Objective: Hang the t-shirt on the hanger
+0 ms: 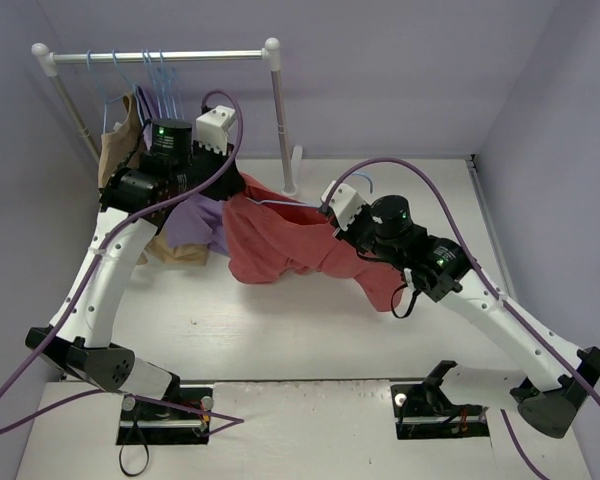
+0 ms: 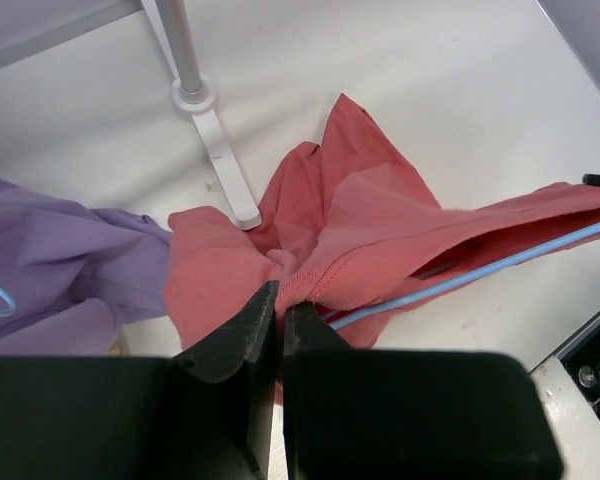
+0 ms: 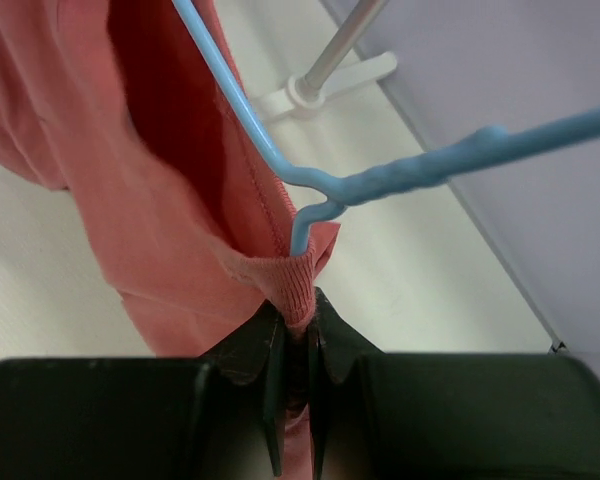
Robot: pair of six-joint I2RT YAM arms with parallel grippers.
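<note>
The salmon-red t-shirt (image 1: 280, 240) hangs bunched between my two grippers above the table. My left gripper (image 1: 242, 188) is shut on a hemmed edge of the t-shirt (image 2: 380, 210), jaws pinched together at the cloth (image 2: 278, 300). My right gripper (image 1: 332, 222) is shut on the ribbed collar of the t-shirt (image 3: 160, 200), jaws closed on the rib (image 3: 298, 318). The light-blue hanger (image 3: 380, 183) runs inside the shirt, its neck coming out of the collar just above my right jaws. Its wire also shows in the left wrist view (image 2: 480, 268) and the top view (image 1: 285, 204).
A white clothes rack (image 1: 160, 57) stands at the back left with several blue hangers (image 1: 160, 75). A tan garment (image 1: 120, 140) and a lilac-purple garment (image 1: 195, 222) hang by my left arm. The rack's foot (image 2: 220, 150) lies just behind the shirt.
</note>
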